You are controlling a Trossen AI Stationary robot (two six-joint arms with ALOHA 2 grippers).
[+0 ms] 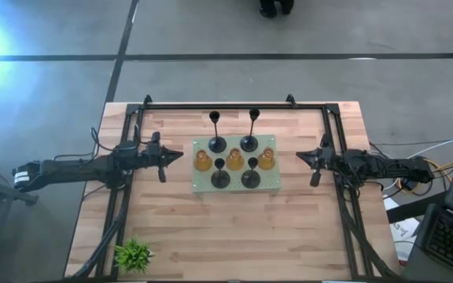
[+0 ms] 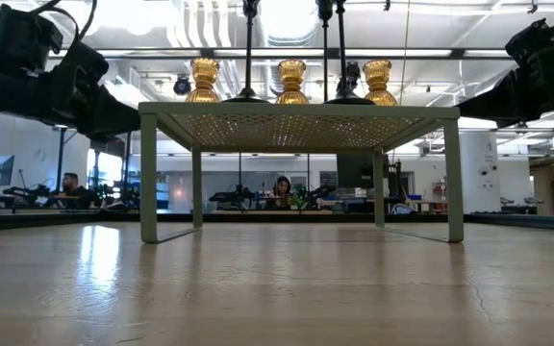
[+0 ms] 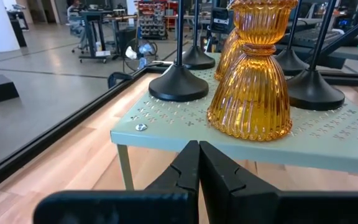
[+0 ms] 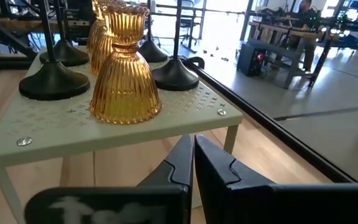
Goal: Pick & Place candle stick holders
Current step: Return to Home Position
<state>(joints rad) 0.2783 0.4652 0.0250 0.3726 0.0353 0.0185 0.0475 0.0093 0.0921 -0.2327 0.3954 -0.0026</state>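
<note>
Three amber ribbed glass holders [image 1: 235, 159] and four black holders with round bases and thin stems [image 1: 218, 144] stand on a pale green perforated board [image 1: 204, 187] raised on legs at the table's middle. My left gripper [image 1: 178, 155] hovers shut just left of the board, facing the nearest amber holder [image 3: 252, 93]. My right gripper [image 1: 300, 156] hovers shut just right of the board, facing another amber holder [image 4: 124, 81]. Both touch nothing.
A small green leafy plant [image 1: 133, 255] stands near the table's front left corner. A black frame rail [image 1: 234, 105] runs along the table's far edge and down both sides. People sit at desks in the room behind [image 2: 282, 188].
</note>
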